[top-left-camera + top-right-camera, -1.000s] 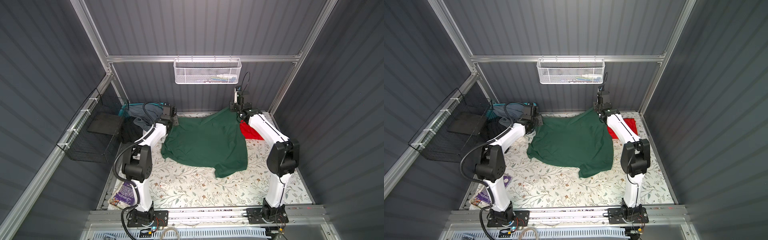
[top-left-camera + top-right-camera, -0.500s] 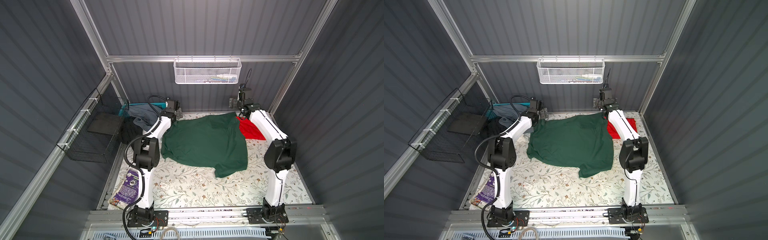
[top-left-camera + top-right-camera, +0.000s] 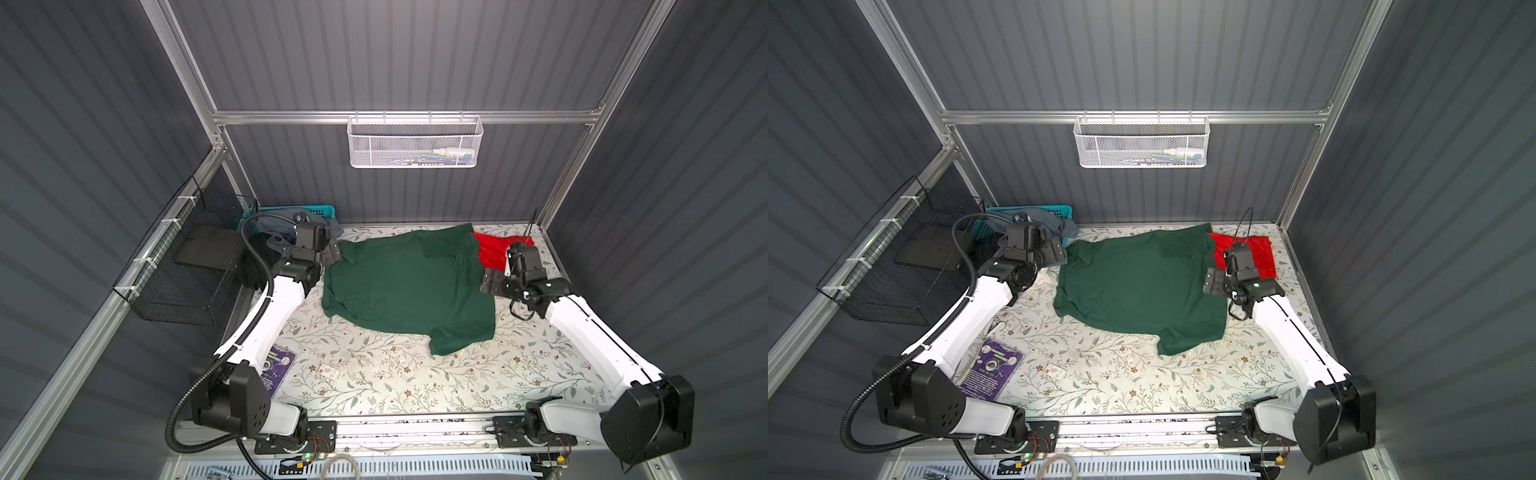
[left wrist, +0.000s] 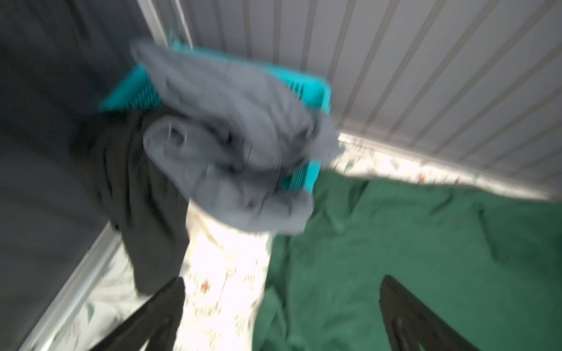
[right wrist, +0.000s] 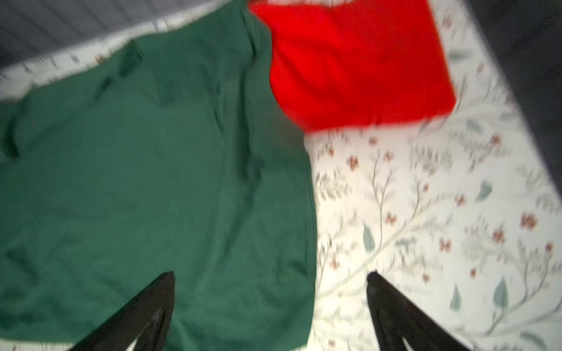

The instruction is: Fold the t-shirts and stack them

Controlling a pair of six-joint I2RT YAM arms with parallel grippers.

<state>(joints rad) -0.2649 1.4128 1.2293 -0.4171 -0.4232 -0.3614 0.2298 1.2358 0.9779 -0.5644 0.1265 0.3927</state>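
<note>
Both gape wide and empty: left pincer [image 4: 282,279] at 9 o'clock, right pincer [image 5: 271,273] at 3 o'clock of the green t-shirt [image 3: 407,291], which lies spread on the table [image 3: 374,374]; red t-shirt [image 3: 492,251] at 2 o'clock. Best to pinch matching edges and fold evenly.

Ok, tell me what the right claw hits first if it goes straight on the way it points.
Probably the dark green t-shirt, at its edge against the floral tablecloth: that edge lies just ahead of the open right claw. The red t-shirt lies farther on. Depth is unclear.

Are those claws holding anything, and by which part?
Nothing is held. The left gripper and right gripper are open and empty at the edges of the dark green cotton t-shirt.
</note>
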